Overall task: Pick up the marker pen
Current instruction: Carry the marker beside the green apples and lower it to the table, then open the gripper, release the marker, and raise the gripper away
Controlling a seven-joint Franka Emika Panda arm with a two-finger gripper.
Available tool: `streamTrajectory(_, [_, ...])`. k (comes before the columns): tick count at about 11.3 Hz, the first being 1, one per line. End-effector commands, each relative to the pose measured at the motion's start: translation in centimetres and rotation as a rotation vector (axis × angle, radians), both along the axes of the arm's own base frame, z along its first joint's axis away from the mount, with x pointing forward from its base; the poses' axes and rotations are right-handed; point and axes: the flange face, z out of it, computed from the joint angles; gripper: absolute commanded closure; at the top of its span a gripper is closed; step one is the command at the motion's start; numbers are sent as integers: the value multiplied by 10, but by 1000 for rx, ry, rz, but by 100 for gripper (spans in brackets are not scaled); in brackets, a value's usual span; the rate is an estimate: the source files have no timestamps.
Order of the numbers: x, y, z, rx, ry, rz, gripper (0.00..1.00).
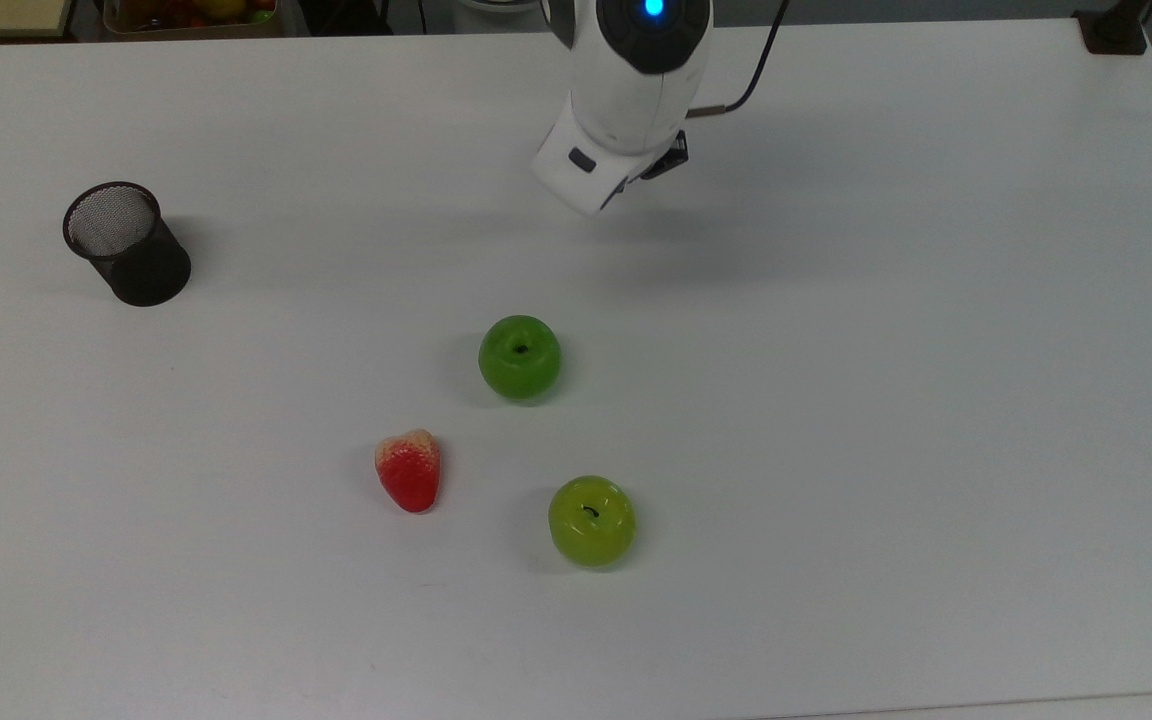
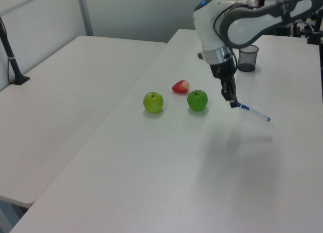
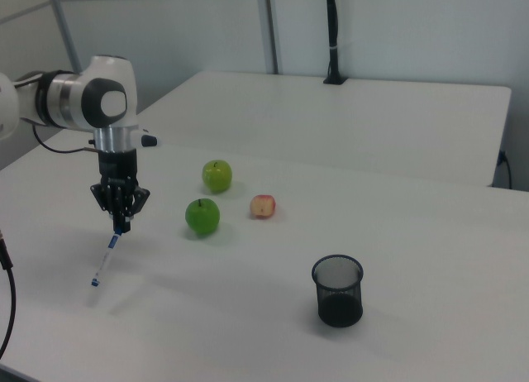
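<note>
White table (image 2: pixel 151 167) | end effector (image 3: pixel 121 225) pinching marker pen (image 3: pixel 105 259) by its capped top | pen hanging slantwise below fingers

Two white tables (image 2: pixel 75 92) side by side, grey panelled walls (image 3: pixel 397 26) behind.

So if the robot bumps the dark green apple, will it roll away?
Probably a little. The dark green apple looks round and glossy, so a nudge could roll it on the smooth table. It sits stem up, so its base may be flattish and stop it soon. It looks hard, not squishy.
</note>
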Motion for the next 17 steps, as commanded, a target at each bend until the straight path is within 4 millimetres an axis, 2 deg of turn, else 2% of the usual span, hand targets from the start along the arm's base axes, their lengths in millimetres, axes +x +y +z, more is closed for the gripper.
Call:
streamTrajectory(1, [7,11,-25,27,-5,-22,95])
streamTrajectory(5, [10,12,-38,23,-5,-33,91])
streamTrajectory(8, [10,12,-39,21,-4,-36,75])
streamTrajectory(9, [11,11,-39,20,-5,-35,61])
streamTrajectory(10, [11,12,-38,19,-5,-33,53])
streamTrajectory(12, [10,11,-38,15,-4,-34,0])
streamTrajectory(15, [11,11,-36,1,-11,-47,0])
streamTrajectory(17, [12,8,-18,7,-35,-50,0])
